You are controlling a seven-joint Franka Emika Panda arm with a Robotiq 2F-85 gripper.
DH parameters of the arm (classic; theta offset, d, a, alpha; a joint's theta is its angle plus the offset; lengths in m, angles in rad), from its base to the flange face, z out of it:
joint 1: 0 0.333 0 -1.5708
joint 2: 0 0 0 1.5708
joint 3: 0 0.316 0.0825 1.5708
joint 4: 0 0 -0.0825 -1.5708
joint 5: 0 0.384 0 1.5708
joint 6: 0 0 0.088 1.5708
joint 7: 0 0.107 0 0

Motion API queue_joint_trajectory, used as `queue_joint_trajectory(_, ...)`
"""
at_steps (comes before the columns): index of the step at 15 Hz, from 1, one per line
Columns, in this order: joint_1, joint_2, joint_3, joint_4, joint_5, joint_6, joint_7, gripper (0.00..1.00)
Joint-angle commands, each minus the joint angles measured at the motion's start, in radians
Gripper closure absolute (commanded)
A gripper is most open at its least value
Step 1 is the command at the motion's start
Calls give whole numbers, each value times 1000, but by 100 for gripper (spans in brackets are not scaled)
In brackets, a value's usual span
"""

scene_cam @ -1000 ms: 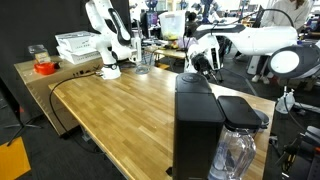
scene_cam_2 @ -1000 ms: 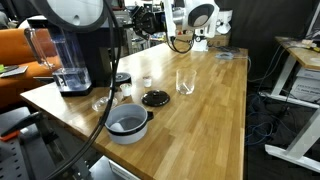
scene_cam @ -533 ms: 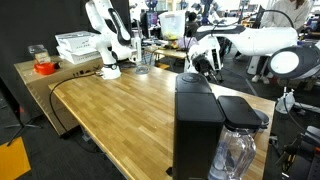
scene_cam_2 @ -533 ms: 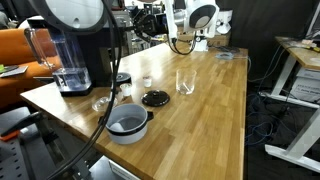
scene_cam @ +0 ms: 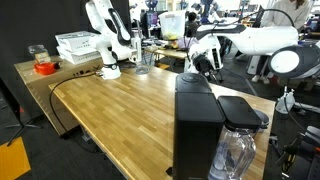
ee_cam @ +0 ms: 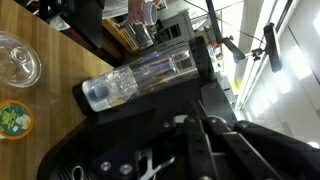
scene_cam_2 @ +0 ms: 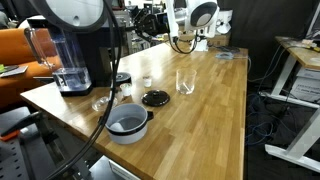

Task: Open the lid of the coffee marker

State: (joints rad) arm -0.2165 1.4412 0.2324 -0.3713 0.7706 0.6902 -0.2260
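We see the tall boxy matte-black coffee machine (scene_cam: 197, 135), smooth and square-edged, with its clear plastic water tank (scene_cam: 238, 150), standing at one end of the plank-grained wooden table (scene_cam: 110, 105). Its rounded matte-black lid (scene_cam: 196, 90) lies flat on top. The black pincer (scene_cam: 208, 68) on the glossy white arm (scene_cam: 255, 40) hangs just above the lid's far edge, jaws pressed together, gripping nothing.

A wooden table (scene_cam_2: 215, 110) carries everything. Well apart from the gripper (scene_cam: 208, 64), at the table's far corner, stands a stack of white trays (scene_cam: 77, 45) with an orange-red container (scene_cam: 44, 67) just beside it. Closer in lie a clear drinking glass (scene_cam_2: 185, 82), a clear lid (scene_cam_2: 146, 83), a flat black disc (scene_cam_2: 155, 97) and a grey pot (scene_cam_2: 127, 123). The wrist view shows, off to the gripper's side, a round clear lid (ee_cam: 18, 60) seen from above, and near it a small orange-rimmed coffee pod with a green picture on its lid.
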Motion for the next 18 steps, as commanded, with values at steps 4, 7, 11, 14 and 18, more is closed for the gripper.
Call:
queue_joint_trajectory(4, 1, 0, 13, 0, 0, 7, 0, 99)
queue_joint_trajectory(7, 1, 0, 17, 0, 0, 10, 0, 99)
queue_joint_trajectory(11, 1, 0, 17, 0, 0, 11, 0, 99)
queue_joint_trajectory(14, 1, 0, 17, 0, 0, 11, 0, 99)
queue_joint_trajectory(18, 1, 0, 17, 0, 0, 11, 0, 99)
